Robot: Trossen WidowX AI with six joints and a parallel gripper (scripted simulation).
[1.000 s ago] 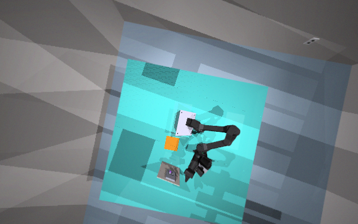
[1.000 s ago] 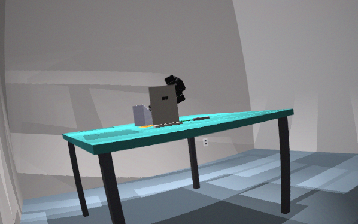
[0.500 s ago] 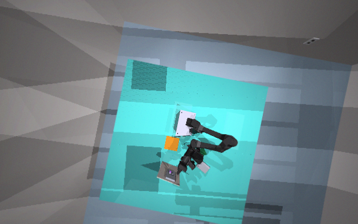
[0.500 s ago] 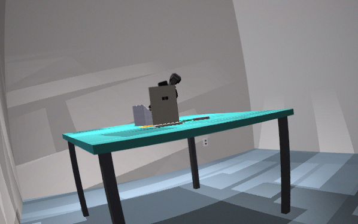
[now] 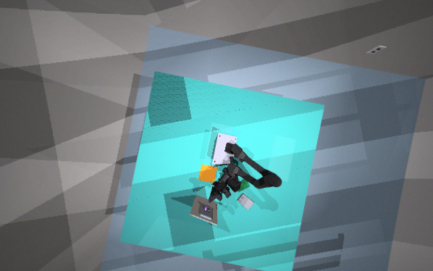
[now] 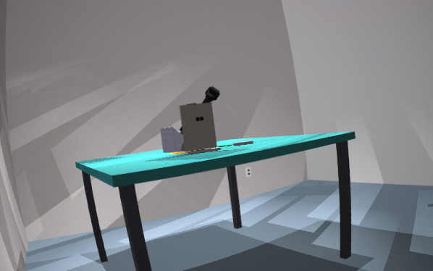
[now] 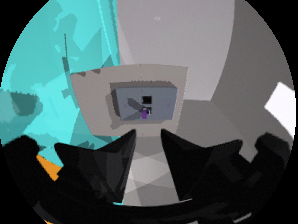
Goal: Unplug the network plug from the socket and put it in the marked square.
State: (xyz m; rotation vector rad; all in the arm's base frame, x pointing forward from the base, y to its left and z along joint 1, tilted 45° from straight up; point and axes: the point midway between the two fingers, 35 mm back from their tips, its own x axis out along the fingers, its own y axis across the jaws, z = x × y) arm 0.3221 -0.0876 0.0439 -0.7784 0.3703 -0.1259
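The upright panel (image 5: 196,205) (image 6: 199,134) (image 7: 85,87) stands on the table, with a grey socket block (image 7: 166,102) on its face. The small purple plug (image 5: 206,209) (image 7: 144,114) sits in the lower opening of the block; its tab is too small to make out. My gripper (image 7: 148,132) is partly open with nothing between its fingers. It is in front of the panel and apart from the plug, which shows beyond the fingertips in the wrist view. In the exterior view the panel hides the gripper. An orange square (image 5: 208,173) lies flat between the panel and the arm's base.
A green patch (image 5: 243,185) lies partly under the arm. A flat light-grey box (image 5: 246,201) (image 6: 243,143) is beside it, to the right of the panel in the top view. The arm's white base block (image 5: 221,148) (image 6: 169,139) stands behind the orange square.
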